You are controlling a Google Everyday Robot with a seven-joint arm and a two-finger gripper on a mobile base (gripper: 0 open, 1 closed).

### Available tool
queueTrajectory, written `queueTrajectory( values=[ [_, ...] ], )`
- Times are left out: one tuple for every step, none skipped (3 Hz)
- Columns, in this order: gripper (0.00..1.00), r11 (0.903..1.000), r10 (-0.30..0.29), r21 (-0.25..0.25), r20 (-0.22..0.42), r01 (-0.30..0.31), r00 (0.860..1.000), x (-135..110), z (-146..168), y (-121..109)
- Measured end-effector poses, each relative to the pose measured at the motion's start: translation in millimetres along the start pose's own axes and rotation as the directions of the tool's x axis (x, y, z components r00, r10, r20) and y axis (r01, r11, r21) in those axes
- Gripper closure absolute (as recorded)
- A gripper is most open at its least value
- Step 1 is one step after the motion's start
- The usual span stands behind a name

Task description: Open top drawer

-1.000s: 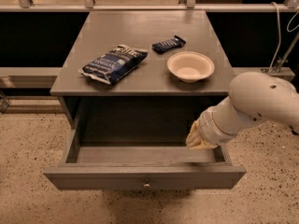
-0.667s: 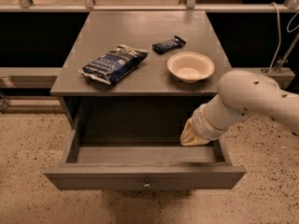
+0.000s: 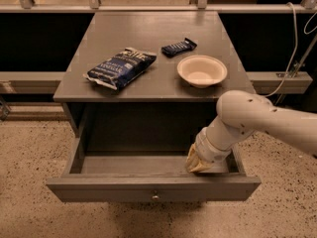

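Table (image 3: 148,38): grey, carrying a chip bag (image 3: 120,67), a bowl (image 3: 202,71) and a dark snack bar (image 3: 179,47), none of which has moved.
Top drawer (image 3: 124,188): pulled well out beneath the table top, no further than a second ago.
Arm (image 3: 267,118): white, reaching in from the right.
Gripper (image 3: 197,163): inside the drawer's right half; it has slid left, closer behind the front panel. Jaws apart or together: cannot tell.
Knob (image 3: 155,197): centre of the panel, untouched.
Meaning: opening looks all but finished.

Tan claw (image 3: 196,164) in grey top drawer (image 3: 99,188)
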State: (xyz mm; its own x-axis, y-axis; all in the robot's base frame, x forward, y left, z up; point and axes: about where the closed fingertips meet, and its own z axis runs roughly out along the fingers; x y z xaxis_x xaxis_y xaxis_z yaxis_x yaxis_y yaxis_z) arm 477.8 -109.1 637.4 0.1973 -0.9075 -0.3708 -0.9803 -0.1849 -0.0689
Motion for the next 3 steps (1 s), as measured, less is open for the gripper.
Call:
queueTrajectory(
  values=[
    [0.85, 0.9951, -0.022, -0.096, 0.016, 0.024, 1.000, -3.0, 11.7, 22.6],
    [0.84, 0.9936, -0.026, -0.110, 0.018, 0.028, 1.000, -3.4, 12.5, 26.1],
    [0.84, 0.9813, -0.064, -0.180, 0.033, 0.069, 0.997, -13.8, 4.6, 50.7]
  ],
)
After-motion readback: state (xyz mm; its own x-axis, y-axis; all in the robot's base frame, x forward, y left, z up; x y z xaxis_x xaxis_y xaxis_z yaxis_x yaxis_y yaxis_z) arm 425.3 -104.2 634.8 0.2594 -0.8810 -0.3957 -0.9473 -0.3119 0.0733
